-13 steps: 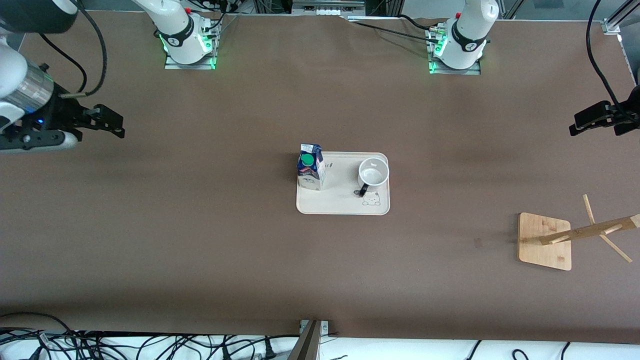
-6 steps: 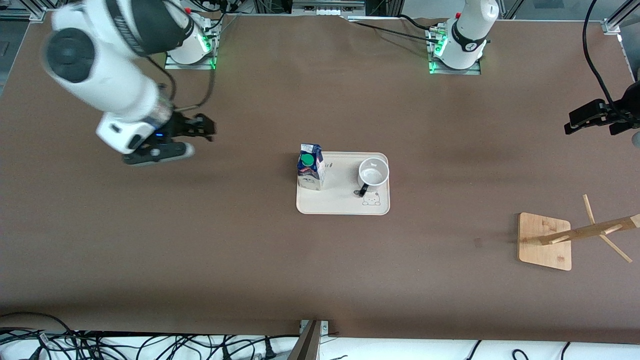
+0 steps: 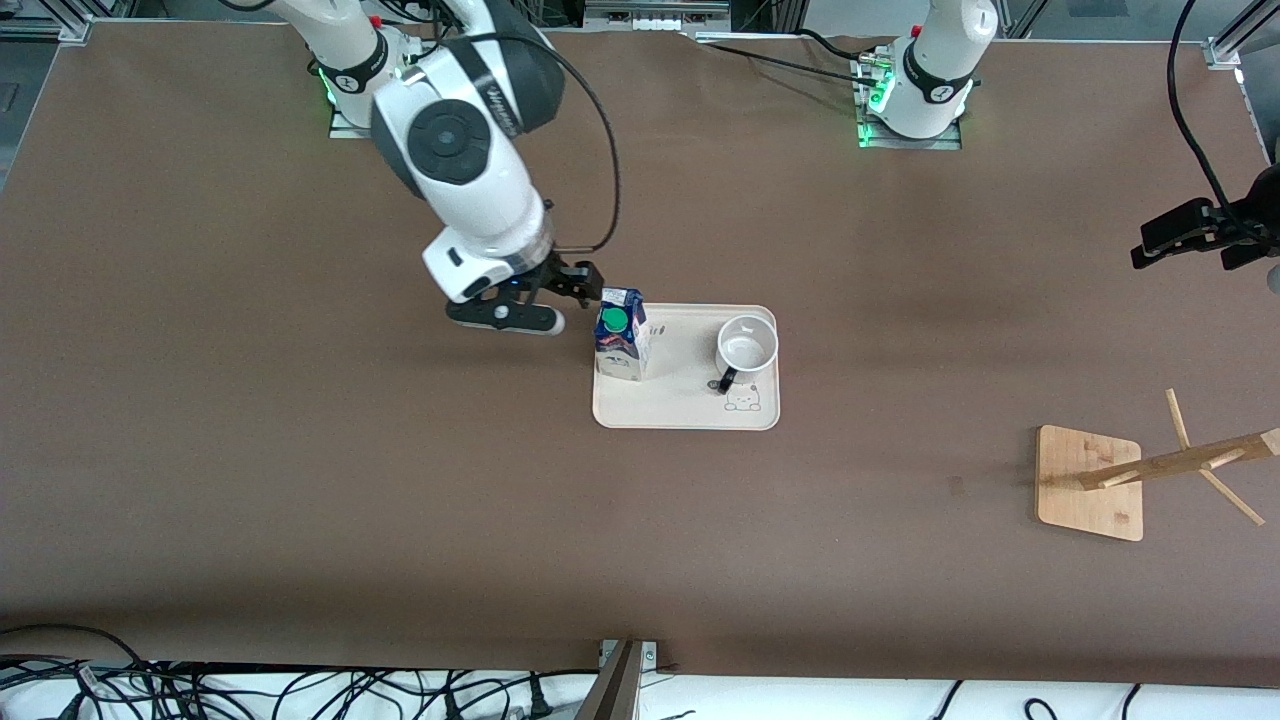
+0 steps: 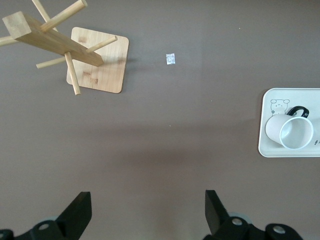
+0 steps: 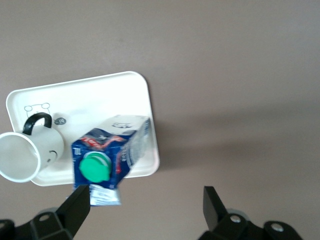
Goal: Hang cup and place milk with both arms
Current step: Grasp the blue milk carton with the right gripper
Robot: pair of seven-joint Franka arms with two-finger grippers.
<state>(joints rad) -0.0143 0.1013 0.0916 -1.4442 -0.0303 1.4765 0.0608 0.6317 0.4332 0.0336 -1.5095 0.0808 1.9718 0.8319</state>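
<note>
The right end effector (image 3: 590, 283) hangs open and empty just beside the milk (image 3: 621, 346), which stands on the tray (image 3: 686, 412) with the cup (image 3: 747, 347) at mid-bench. To grip well, it should straddle the carton's flat sides below the gable, then close squarely. The left end effector (image 3: 1195, 238), open and empty, waits over the bench's edge near the rack (image 3: 1090, 483).

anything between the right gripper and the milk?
Nothing visible. The right gripper is open, just off the milk on the side toward the right arm's end of the table. The milk stands at that end of the tray; the cup sits at the tray's left-arm end, out of the way.
</note>
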